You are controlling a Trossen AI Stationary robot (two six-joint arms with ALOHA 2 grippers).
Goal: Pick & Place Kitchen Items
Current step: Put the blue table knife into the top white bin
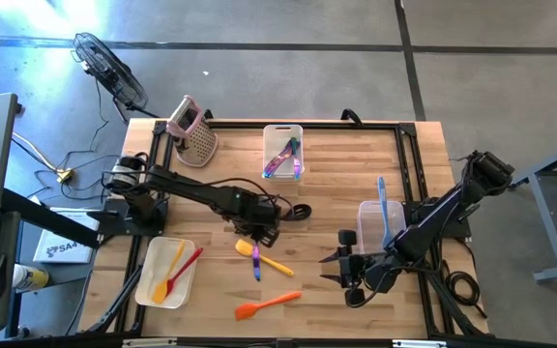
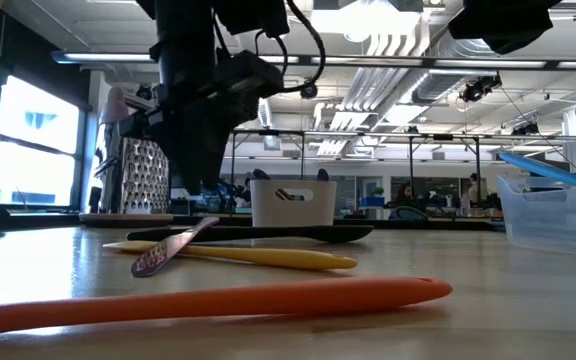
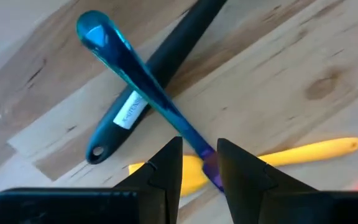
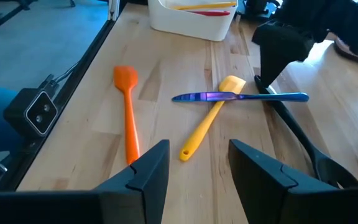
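A slim blue-and-purple utensil (image 3: pixel 138 74) lies across a yellow spatula (image 4: pixel 207 121) and a black utensil (image 3: pixel 166 62) at the table's middle. In the low view its purple end (image 2: pixel 158 258) is on the table and it slants up toward my left gripper. My left gripper (image 3: pixel 201 168) points down over it, a little open, with one finger on each side of its neck. I cannot tell whether a finger touches it. An orange spatula (image 1: pixel 267 305) lies near the front edge. My right gripper (image 1: pixel 341 266) is open and empty, to the right of these.
A white bin (image 1: pixel 153 290) at the front left holds a yellow and a red utensil. A white bin (image 1: pixel 271 135) at the far middle holds several utensils. A clear bin (image 1: pixel 367 232) at the right holds a blue one. A pink grater (image 1: pixel 193 130) stands at the far left.
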